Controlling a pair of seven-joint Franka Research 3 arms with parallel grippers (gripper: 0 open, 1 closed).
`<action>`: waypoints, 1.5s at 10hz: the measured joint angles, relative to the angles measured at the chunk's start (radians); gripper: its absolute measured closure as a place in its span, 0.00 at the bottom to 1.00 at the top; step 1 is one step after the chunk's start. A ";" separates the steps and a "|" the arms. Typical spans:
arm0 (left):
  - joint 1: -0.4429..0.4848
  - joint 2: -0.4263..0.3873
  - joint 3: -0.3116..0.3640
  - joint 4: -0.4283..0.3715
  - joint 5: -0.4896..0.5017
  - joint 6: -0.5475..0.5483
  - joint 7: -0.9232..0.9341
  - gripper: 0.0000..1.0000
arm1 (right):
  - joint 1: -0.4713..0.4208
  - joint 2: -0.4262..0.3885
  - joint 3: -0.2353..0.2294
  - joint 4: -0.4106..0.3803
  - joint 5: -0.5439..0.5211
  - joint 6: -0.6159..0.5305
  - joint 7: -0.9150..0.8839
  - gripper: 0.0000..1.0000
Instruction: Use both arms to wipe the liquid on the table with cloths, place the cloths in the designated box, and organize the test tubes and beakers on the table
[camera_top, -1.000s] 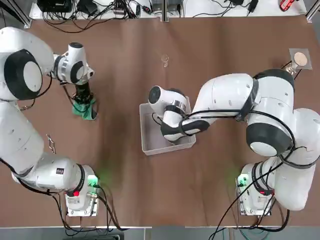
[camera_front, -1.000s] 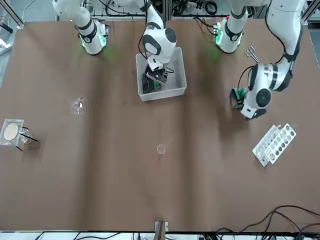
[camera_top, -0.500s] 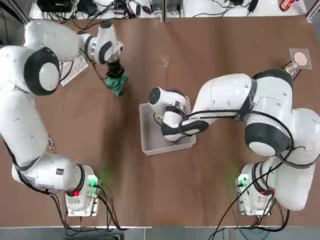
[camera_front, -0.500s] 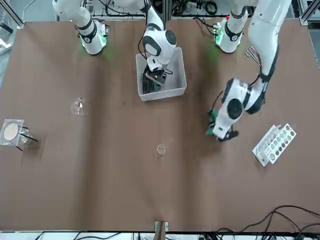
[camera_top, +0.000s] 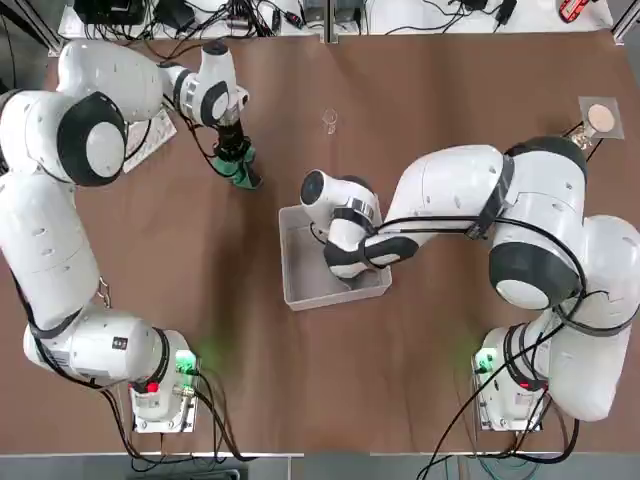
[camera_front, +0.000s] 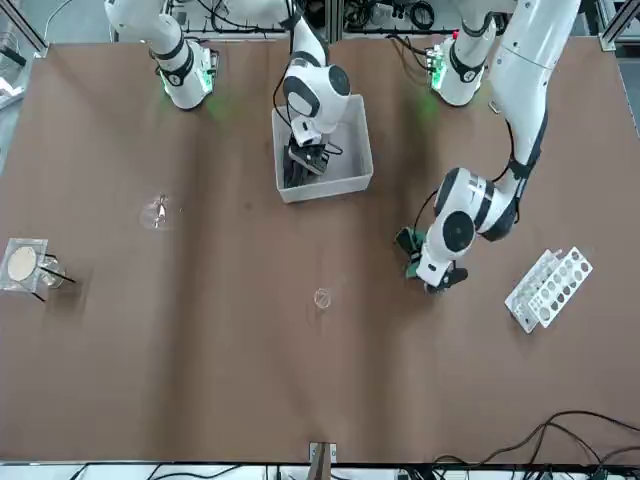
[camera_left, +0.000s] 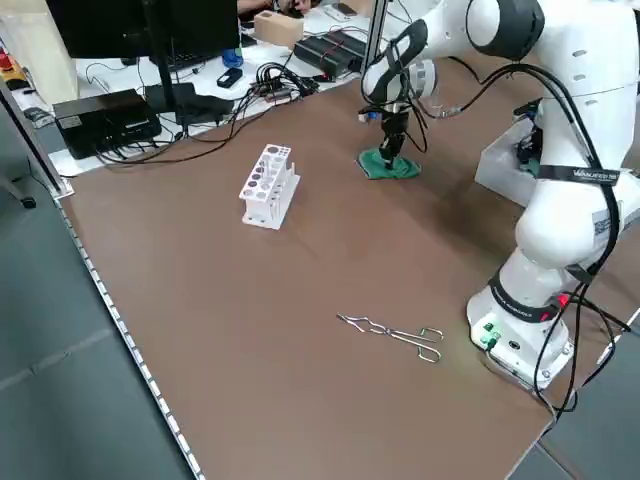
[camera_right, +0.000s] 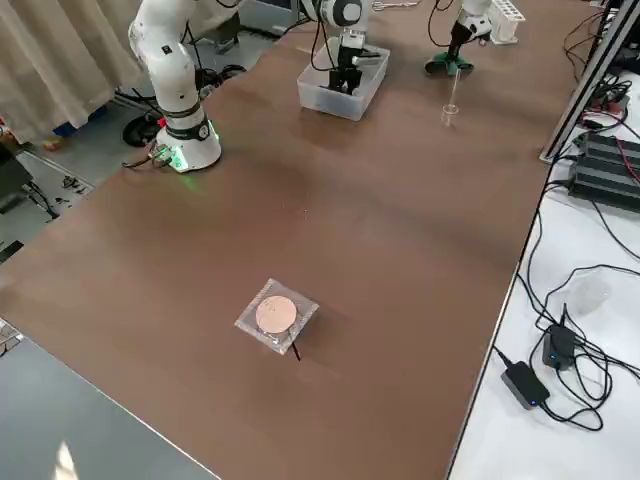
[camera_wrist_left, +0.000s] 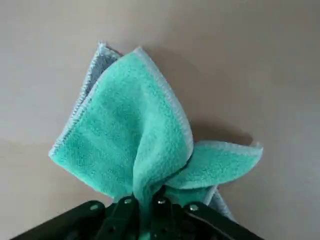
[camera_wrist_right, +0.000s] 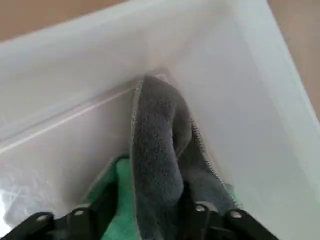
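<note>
My left gripper (camera_top: 238, 158) is shut on the bright green cloth (camera_wrist_left: 140, 135), pressing it onto the brown table (camera_top: 420, 80) beyond the box's far left corner. The same cloth (camera_front: 411, 243) spreads under the gripper in the front view. My right gripper (camera_top: 347, 262) reaches down inside the translucent box (camera_front: 325, 187), closing on the dark grey cloth (camera_wrist_right: 160, 145), which is bunched against a box wall. A green patch shows beside the grey cloth. A tiny clear beaker (camera_top: 330, 121) stands at the far middle of the table.
A white test tube rack (camera_top: 150, 140) lies at the far left, close behind the left arm. Metal tongs (camera_left: 392, 333) lie near the left base. A white disc on a wire stand (camera_top: 600, 120) sits at the far right. Another small glass item (camera_front: 159, 211) stands right of the box.
The left gripper swept the green cloth from the table's left side to the far middle, then a little nearer the box. The right gripper stayed in the box.
</note>
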 joint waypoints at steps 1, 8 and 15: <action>-0.002 -0.017 0.052 -0.024 0.000 -0.039 0.037 0.93 | -0.014 0.000 -0.001 0.003 0.000 -0.029 -0.002 0.63; 0.024 -0.258 0.369 -0.387 0.005 -0.053 0.302 0.93 | -0.070 -0.010 -0.001 0.214 0.104 -0.380 -0.079 0.87; 0.015 -0.588 0.006 -0.286 -0.080 -0.426 0.210 0.93 | -0.419 -0.158 -0.015 0.423 0.171 -0.711 -0.667 0.89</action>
